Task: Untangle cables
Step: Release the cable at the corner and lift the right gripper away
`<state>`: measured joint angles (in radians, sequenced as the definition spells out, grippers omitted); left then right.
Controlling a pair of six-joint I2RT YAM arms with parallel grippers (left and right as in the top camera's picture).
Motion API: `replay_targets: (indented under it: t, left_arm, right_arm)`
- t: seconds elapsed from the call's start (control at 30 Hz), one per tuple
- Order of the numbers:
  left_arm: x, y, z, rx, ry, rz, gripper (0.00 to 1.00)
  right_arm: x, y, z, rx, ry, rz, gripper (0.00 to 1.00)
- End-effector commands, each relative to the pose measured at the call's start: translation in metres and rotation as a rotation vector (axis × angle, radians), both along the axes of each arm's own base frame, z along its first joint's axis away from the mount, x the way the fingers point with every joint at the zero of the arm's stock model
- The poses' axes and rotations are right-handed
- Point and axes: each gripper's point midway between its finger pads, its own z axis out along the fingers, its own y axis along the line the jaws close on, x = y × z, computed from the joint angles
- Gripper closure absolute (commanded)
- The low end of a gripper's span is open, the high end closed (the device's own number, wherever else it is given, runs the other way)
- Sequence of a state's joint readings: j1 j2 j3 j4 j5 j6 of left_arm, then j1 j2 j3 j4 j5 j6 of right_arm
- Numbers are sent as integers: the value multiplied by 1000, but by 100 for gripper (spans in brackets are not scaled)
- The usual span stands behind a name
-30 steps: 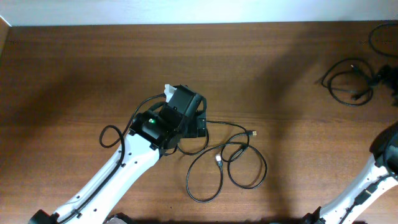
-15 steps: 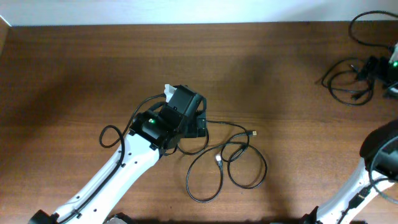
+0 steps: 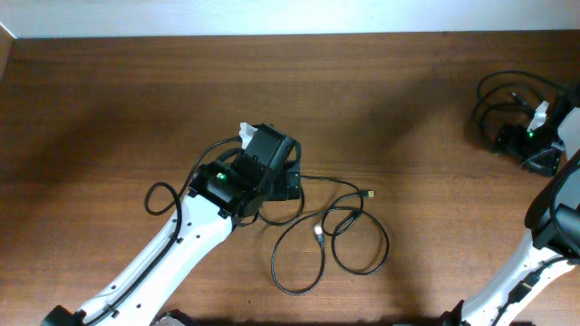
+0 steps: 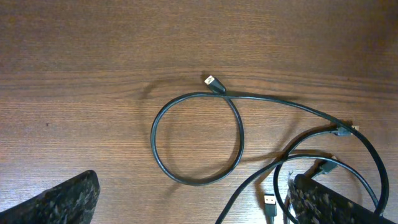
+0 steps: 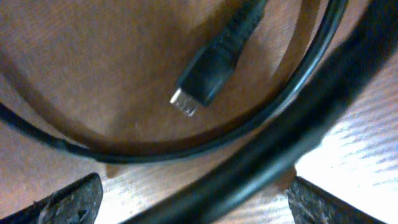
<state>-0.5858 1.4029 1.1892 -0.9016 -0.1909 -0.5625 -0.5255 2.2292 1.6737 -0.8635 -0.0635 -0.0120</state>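
Observation:
Several thin black cables [image 3: 337,237] lie in overlapping loops at the table's middle, with small plug ends. My left gripper [image 3: 293,179] is open at their left edge. In the left wrist view its fingers [image 4: 199,206] straddle bare wood, with a round cable loop [image 4: 196,138] ahead and a USB plug [image 4: 270,205] by the right finger. A second cable coil [image 3: 494,98] lies at the far right. My right gripper [image 3: 509,140] is low over it. In the right wrist view it is open [image 5: 202,202], with a black cable [image 5: 273,155] running between the fingers and a small plug [image 5: 211,71] just beyond.
The table's back edge meets a white wall [image 3: 272,16] at the top. The left arm's own thicker black cable [image 3: 163,197] loops beside its forearm. The right arm [image 3: 553,226] comes up along the right edge.
My right gripper has swung in from the far right edge and down onto the right-hand coil, whose loops have not shifted. The left arm and the middle cables have not moved.

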Motion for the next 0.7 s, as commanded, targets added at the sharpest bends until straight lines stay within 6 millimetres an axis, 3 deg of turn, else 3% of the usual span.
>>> replay_targets:
  t: [0.0, 0.1, 0.17, 0.27, 0.47, 0.53, 0.6, 0.67]
  left_arm:
    - [2, 2, 0, 0, 1, 16, 1]
    - [2, 2, 0, 0, 1, 16, 1]
    - [2, 2, 0, 0, 1, 16, 1]
    - [2, 2, 0, 0, 1, 16, 1]
    - [2, 2, 0, 0, 1, 16, 1]
    - [2, 2, 0, 0, 0, 16, 1]
    - [2, 2, 0, 0, 1, 16, 1]
    - [2, 2, 0, 0, 1, 16, 1]
  right_arm:
    - [-5, 19, -34, 44, -2, 31, 4]
    - [8, 42, -57, 13, -59, 88, 4]
    - [32, 68, -63, 28, -145, 144, 4]
    - [61, 77, -71, 29, -238, 96, 4]
    - [113, 43, -65, -142, -463, 70, 2]
    - [119, 41, -60, -137, -494, 36, 1]
    - [110, 51, -60, -84, -453, 47, 1]
    - [105, 55, -35, -75, -445, 53, 1]
